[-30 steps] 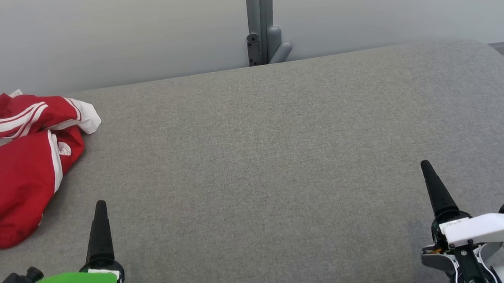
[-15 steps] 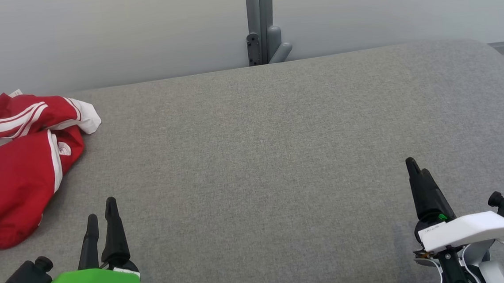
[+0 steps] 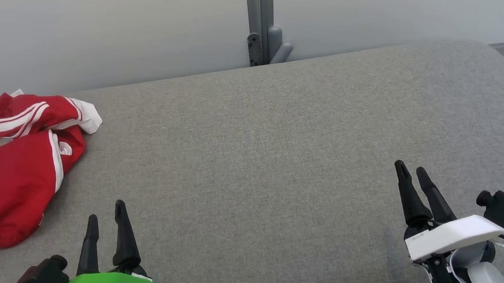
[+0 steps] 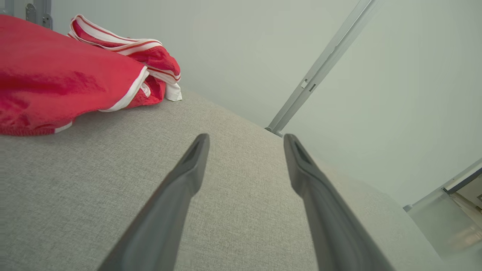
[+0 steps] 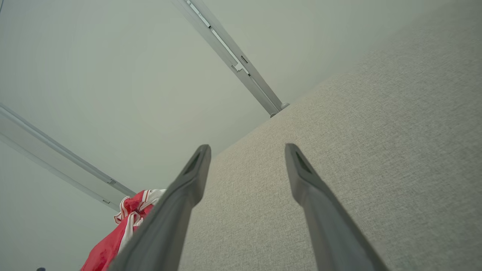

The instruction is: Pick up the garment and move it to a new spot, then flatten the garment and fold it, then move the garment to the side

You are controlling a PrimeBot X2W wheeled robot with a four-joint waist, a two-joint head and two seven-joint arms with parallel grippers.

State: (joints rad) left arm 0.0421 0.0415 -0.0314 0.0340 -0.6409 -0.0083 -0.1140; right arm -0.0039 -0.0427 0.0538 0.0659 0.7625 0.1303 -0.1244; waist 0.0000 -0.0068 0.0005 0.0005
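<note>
The red garment [image 3: 15,176] lay crumpled at the left edge of the grey surface [image 3: 257,150], just ahead and left of the left gripper [image 3: 106,210] (the nearer arm). That gripper and the right gripper [image 3: 410,166] both stood parted and empty.

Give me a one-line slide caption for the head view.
Left gripper and right gripper, both open, hover over a grey surface; a crumpled red garment lies untouched at the left.

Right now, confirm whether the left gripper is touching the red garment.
No, the left gripper hangs open over the bare grey surface, apart from the red garment.
</note>
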